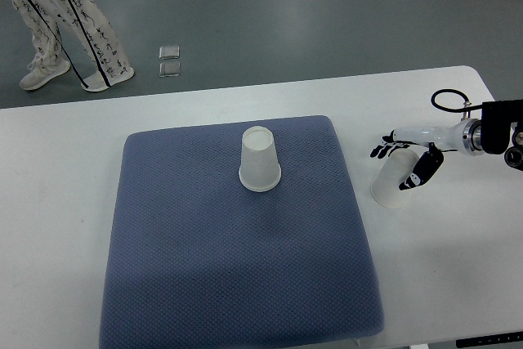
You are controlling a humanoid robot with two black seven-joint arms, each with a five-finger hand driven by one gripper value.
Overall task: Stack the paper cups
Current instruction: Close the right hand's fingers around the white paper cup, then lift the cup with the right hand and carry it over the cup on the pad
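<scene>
Blue dimpled mat [237,259] mid-frame on white table [65,202]; tapered paper cup [260,159] upside down at its upper centre. Right of mat, on bare tabletop, second cup [391,184] standing upside down, right hand [413,161] at it, dark fingers [425,171] still open. Open room lower right. Person's legs [69,22] upper left.

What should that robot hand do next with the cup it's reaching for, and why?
Probably grip the paper cup, lift it off the white table and carry it left toward the upside-down cup on the blue mat. The right hand has yet to close its fingers around that cup, which stands upside down at the mat's right side, apart from the other one, so stacking first needs the gap closed.
</scene>
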